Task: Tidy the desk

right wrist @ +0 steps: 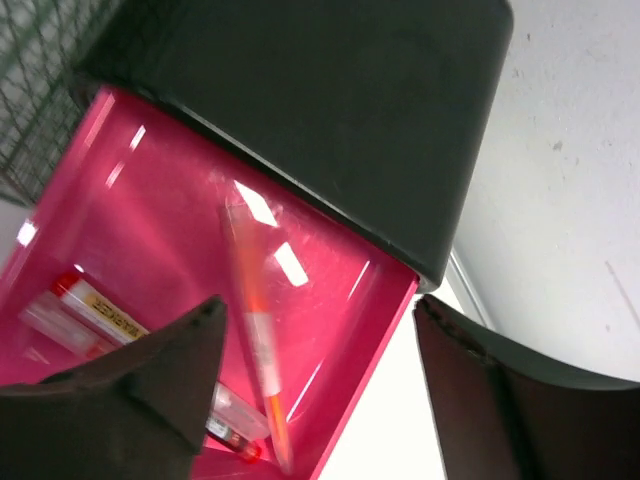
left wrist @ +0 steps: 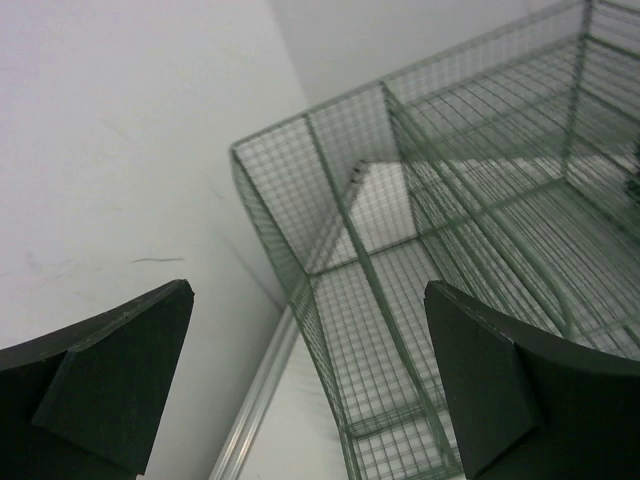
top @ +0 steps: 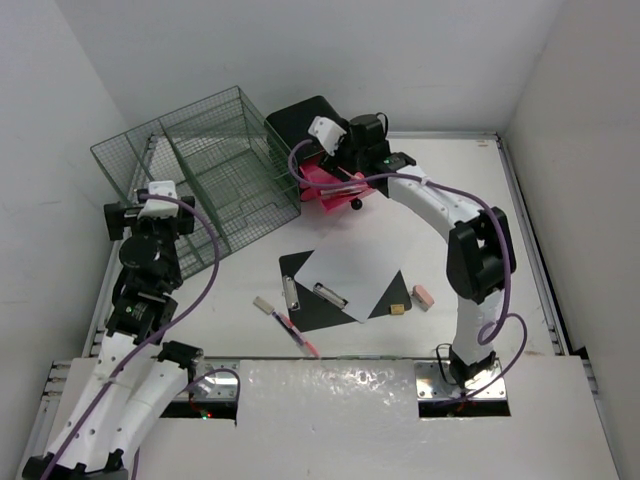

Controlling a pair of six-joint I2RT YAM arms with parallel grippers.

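Observation:
The white desk [top: 450,230] holds a black clipboard with white paper [top: 345,285], a pink pen [top: 295,333], a small white piece [top: 263,304], a pink eraser [top: 422,296] and a tan block [top: 398,309]. My right gripper [top: 338,168] is open above the open pink drawer [top: 330,190] of the black box [top: 300,122]. In the right wrist view the gripper [right wrist: 318,305] is empty. A blurred orange pen [right wrist: 258,345] lies in the drawer [right wrist: 150,200] beside red-capped markers [right wrist: 95,300]. My left gripper [top: 140,215] is open and empty at the left end of the green wire rack [top: 200,170].
The left wrist view shows the open left gripper [left wrist: 310,290], the rack's mesh compartments [left wrist: 400,330], the desk's left edge rail [left wrist: 255,400] and the wall close by. The black box [right wrist: 330,110] stands against the back wall, next to the rack.

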